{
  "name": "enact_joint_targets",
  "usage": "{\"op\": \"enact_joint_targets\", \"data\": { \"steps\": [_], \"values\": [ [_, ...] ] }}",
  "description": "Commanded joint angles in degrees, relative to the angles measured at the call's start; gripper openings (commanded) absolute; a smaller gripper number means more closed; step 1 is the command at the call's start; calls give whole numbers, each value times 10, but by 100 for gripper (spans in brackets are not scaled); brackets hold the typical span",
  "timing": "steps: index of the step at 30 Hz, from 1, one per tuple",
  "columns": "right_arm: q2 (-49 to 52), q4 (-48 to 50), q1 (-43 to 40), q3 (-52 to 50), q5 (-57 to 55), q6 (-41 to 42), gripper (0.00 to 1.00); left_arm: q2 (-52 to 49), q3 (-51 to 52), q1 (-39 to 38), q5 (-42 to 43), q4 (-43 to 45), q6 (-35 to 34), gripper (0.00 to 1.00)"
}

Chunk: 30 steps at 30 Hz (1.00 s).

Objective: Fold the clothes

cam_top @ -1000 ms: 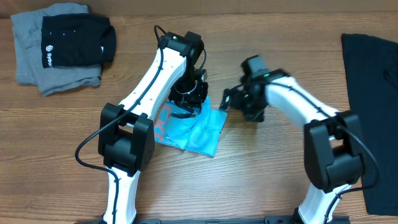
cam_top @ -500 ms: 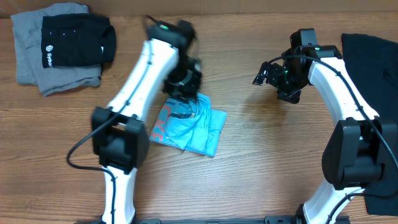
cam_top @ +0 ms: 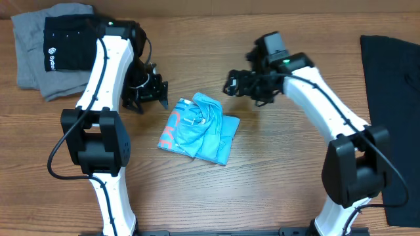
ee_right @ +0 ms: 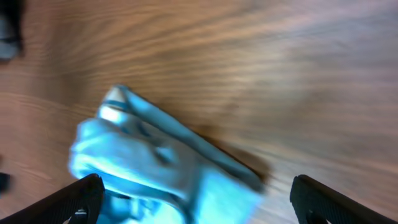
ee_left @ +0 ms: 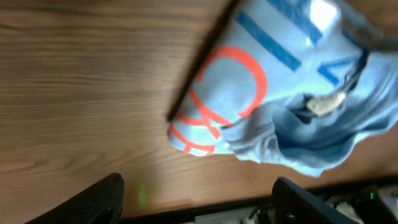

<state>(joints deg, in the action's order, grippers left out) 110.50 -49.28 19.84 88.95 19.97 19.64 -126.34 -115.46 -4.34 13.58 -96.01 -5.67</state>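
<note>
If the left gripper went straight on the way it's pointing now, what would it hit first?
Most likely the light blue T-shirt: in the left wrist view it lies right ahead of the left gripper, with its orange-lettered edge nearest. Depth is unclear, so it might touch the table first.

The light blue T-shirt (cam_top: 200,129) lies before me at the middle of the wooden table (cam_top: 282,190). It is folded into a small, rumpled packet with its top layer bunched up. Orange-pink lettering shows along its edge on my left, and there is a white label near the collar. At the far left corner a folded grey garment (cam_top: 29,62) lies flat, with a folded black garment (cam_top: 82,42) bearing small white print stacked on it. A larger black cloth (cam_top: 390,98) lies spread at the right edge, partly out of view.
</note>
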Motion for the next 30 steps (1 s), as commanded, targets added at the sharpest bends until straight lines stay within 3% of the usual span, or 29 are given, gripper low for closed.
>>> {"op": "enact_joint_targets", "data": {
  "steps": [1, 9, 13, 17, 30],
  "values": [
    [-22, 34, 24, 14, -6, 15, 100, 5, 45, -18, 60, 11, 55, 79],
    [-21, 50, 53, 14, -4, 26, 100, 5, 102, -5, 31, 46, 42, 78],
    [-21, 39, 74, 14, -26, 24, 91, 5, 102, 22, 25, 46, 42, 79],
    [-21, 22, 107, 14, -80, 24, 73, 5, 102, 31, 16, 43, 44, 80],
    [11, 23, 176, 14, -154, 24, 74, 5, 102, 31, 3, 44, 44, 82]
  ]
}}
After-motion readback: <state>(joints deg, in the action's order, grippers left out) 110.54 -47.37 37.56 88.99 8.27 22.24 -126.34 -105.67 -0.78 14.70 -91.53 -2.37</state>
